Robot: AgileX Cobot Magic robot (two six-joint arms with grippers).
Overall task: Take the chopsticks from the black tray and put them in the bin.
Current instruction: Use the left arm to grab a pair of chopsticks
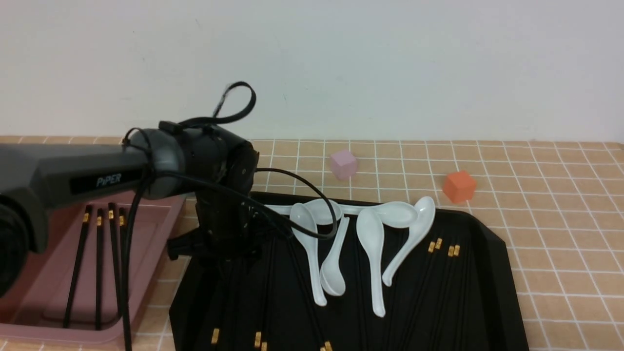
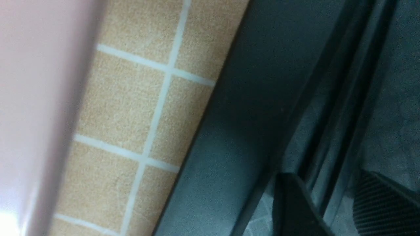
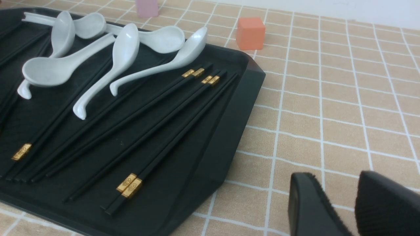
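Several black chopsticks [image 1: 429, 287] with gold bands lie on the black tray [image 1: 492, 273], and several more rest inside the pink bin [image 1: 58, 334] at the left. My left arm reaches down over the tray's left part. In the left wrist view my left gripper [image 2: 325, 177] is open and low over the tray [image 2: 249, 114], with chopsticks [image 2: 341, 154] running between its fingers. My right gripper [image 3: 334, 177] is open and empty over the tiled table, beside the tray [image 3: 223, 137] and its chopsticks [image 3: 170, 108]. The front view does not show it.
Several white soup spoons [image 1: 370, 243] lie across the tray's far half, some over chopsticks. A pink cube [image 1: 343, 163] and an orange cube [image 1: 459, 186] stand on the tiled table beyond the tray. A strip of tiles separates the bin [image 2: 32, 98] from the tray.
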